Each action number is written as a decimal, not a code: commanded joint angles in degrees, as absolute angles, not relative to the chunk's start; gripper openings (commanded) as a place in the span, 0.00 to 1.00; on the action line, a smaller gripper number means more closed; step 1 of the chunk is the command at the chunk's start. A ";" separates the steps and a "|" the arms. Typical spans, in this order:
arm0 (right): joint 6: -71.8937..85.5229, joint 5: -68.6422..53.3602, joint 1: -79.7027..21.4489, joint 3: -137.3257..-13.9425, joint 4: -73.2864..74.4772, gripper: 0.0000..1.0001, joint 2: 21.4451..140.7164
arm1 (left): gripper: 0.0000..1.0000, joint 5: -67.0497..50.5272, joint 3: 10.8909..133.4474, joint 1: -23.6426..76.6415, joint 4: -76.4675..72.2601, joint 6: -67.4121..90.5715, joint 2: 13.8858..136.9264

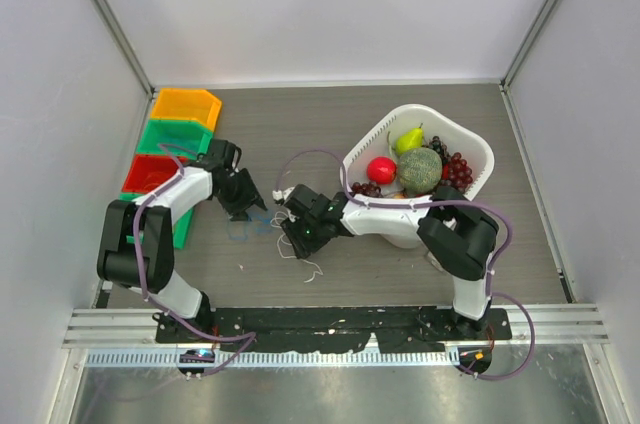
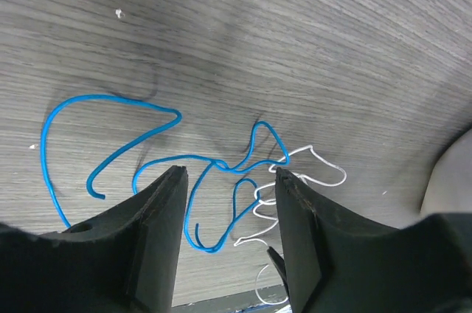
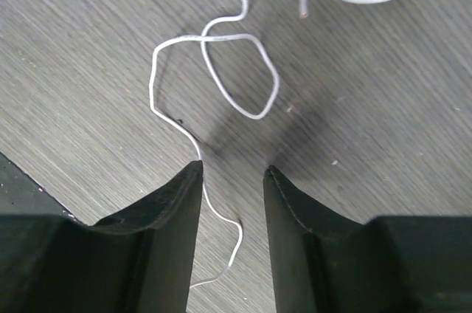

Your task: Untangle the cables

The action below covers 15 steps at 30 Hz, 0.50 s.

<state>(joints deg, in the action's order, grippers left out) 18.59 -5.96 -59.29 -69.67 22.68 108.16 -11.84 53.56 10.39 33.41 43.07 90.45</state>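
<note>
Several thin cables — blue under left gripper, white under right gripper.

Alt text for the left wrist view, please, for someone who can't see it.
A thin blue cable lies in loose loops on the grey wood-grain table, tangled at its right end with a white cable. The left gripper shows its two black fingers apart at the bottom of the frame, part of the tangle visible between them.

Thin blue cable and white cable lie limp in loose, overlapping loops.
</note>
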 commanded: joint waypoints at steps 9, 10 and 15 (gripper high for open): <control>18.20 -0.18 -62.14 -62.58 20.74 0.34 102.75 | 0.57 -9.66 51.07 10.46 33.49 43.07 87.63; 18.11 -0.18 -62.14 -62.75 21.09 0.36 101.53 | 0.53 -10.28 50.80 10.37 32.79 43.07 87.97; 16.96 -4.57 -62.31 -62.41 20.31 0.51 97.83 | 0.33 -11.25 50.63 10.46 32.17 42.63 88.33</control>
